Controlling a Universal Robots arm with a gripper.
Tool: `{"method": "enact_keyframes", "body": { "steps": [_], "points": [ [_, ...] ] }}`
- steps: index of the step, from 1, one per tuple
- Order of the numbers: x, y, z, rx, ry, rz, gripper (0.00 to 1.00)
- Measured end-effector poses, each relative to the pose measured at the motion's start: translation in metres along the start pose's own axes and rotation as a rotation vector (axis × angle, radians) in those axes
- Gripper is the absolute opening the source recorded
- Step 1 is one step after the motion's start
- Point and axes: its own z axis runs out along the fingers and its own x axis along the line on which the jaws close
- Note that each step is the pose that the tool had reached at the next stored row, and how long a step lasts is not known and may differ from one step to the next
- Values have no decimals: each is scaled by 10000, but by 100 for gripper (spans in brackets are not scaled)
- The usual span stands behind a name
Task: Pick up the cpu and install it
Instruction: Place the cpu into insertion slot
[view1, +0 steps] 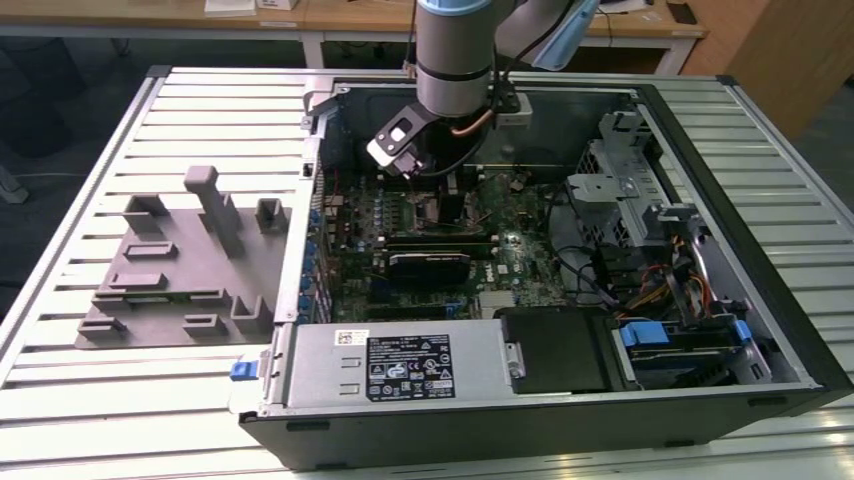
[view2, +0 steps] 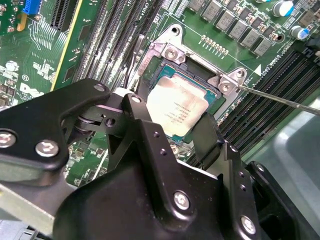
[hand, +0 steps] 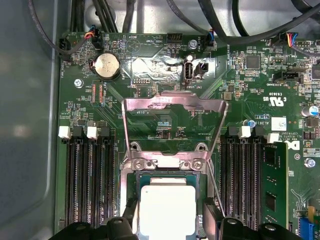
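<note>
The gripper (view2: 169, 125) sits over the cpu (view2: 181, 102), which lies in the socket (view2: 170, 50) — clamped or loose, I cannot tell.

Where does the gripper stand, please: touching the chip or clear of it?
Cannot tell. In the second wrist view the gripper straddles the chip in the socket, yet its own body hides where they would meet.

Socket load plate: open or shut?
Open. In the first wrist view the load plate stands swung back off the socket, leaving the cpu uncovered.
</note>
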Motion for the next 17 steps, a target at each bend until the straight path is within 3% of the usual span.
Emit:
{"method": "enact_keyframes", "body": {
  "steps": [6,13,17],
  "points": [
    [0,0,-9,0,-2,1,62],
    [-4,5,-146,-10,-2,1,62],
    [-4,5,-150,-13,-1,1,62]
  ]
}}
